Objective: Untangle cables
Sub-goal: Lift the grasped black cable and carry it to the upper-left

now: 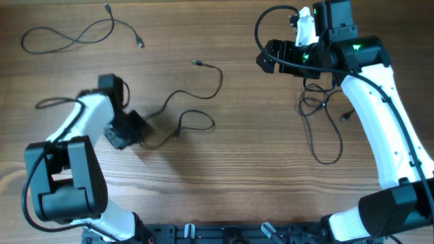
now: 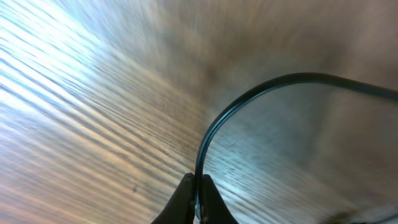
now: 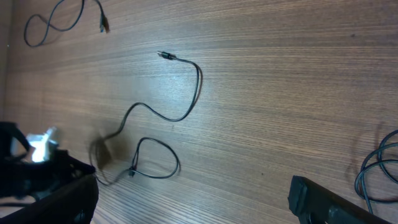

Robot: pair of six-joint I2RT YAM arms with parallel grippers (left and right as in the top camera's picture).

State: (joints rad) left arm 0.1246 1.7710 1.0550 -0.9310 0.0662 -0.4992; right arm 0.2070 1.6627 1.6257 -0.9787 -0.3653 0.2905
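Note:
Three thin dark cables lie on the wooden table. The middle cable (image 1: 218, 80) runs from a silvery plug down into a loop, and my left gripper (image 1: 141, 133) is shut on its left part. In the left wrist view the fingertips (image 2: 186, 186) pinch that cable (image 2: 249, 99), which arcs up and to the right. A second cable (image 1: 68, 35) lies loose at the far left. A tangled cable (image 1: 324, 112) lies under my right arm. My right gripper (image 1: 266, 58) hovers open and empty, well right of the middle cable (image 3: 198, 87); its fingers (image 3: 323, 199) stand wide apart.
A thicker black wire (image 1: 51, 103) trails from the left arm. The right arm's own wire (image 1: 261, 24) loops above its wrist. A dark rail (image 1: 217, 234) runs along the front table edge. Bare wood lies between the middle cable and the right tangle (image 3: 379, 168).

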